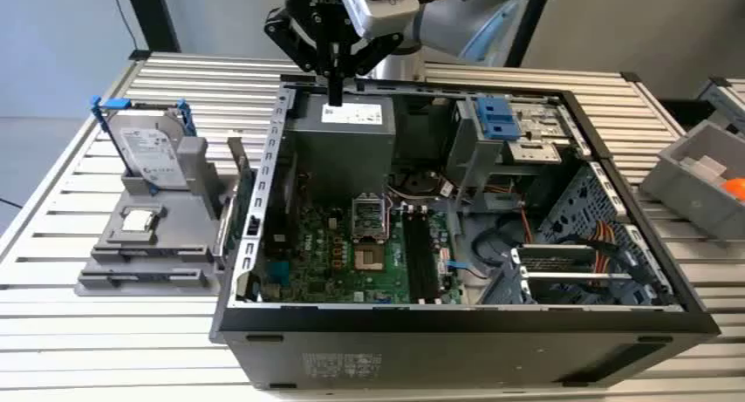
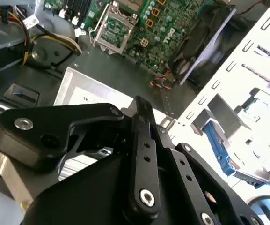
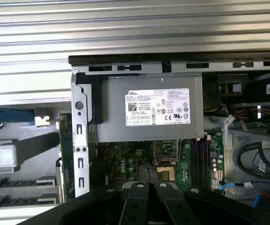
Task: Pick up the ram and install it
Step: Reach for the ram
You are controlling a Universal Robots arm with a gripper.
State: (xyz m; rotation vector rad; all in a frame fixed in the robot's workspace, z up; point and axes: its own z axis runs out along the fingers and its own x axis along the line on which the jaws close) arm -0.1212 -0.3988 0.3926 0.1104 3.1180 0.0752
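Note:
My gripper hangs above the open computer case, over the grey power supply at the case's far side. Its two black fingers are pressed together, with nothing visible between them in the first wrist view or the second wrist view. A thin dark card, possibly the ram, stands upright in the grey holder beside the case's left wall in the exterior view. The black memory slots lie on the green motherboard, beside the processor socket.
A hard drive in a blue bracket stands on the grey holder at the exterior view's left. A grey bin sits at the right. Cables and a drive cage fill the case's right half. The table is slatted metal.

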